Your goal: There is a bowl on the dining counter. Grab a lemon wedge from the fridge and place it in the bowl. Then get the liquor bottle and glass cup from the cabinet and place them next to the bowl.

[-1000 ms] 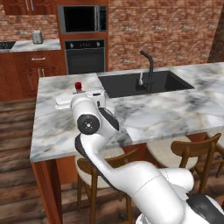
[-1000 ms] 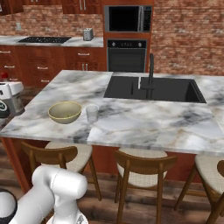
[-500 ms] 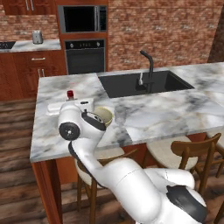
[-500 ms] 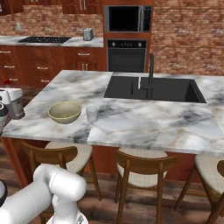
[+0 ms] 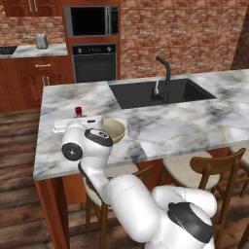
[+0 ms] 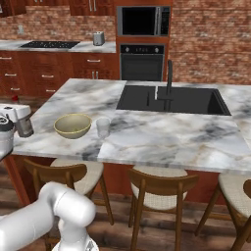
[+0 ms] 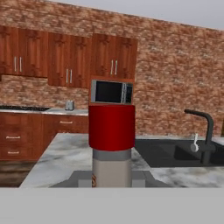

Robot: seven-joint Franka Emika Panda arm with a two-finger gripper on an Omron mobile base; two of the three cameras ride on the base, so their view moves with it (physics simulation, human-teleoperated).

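My gripper (image 7: 111, 178) is shut on the liquor bottle (image 7: 111, 131), which stands upright with a red cap and a grey neck. In the left base view the bottle's cap (image 5: 78, 111) pokes up above the hand (image 5: 78, 124), just left of the tan bowl (image 5: 113, 130) and over the marble dining counter (image 5: 160, 127). From the right, the hand (image 6: 14, 117) hangs at the counter's left end, a little left of the bowl (image 6: 72, 125). The glass cup (image 6: 103, 127) stands upright right beside the bowl. A lemon wedge cannot be made out for sure inside the bowl.
A black sink with a dark faucet (image 6: 169, 81) lies in the counter's far half. Wooden stools (image 6: 157, 188) line the near side of the counter. An oven and microwave (image 5: 92, 22) fill the brick back wall, with a toaster (image 5: 42, 41) on the rear counter.
The arm has swung left and down with the bottle, going from in front of the bowl to its left side. The bowl now shows in the left base view.
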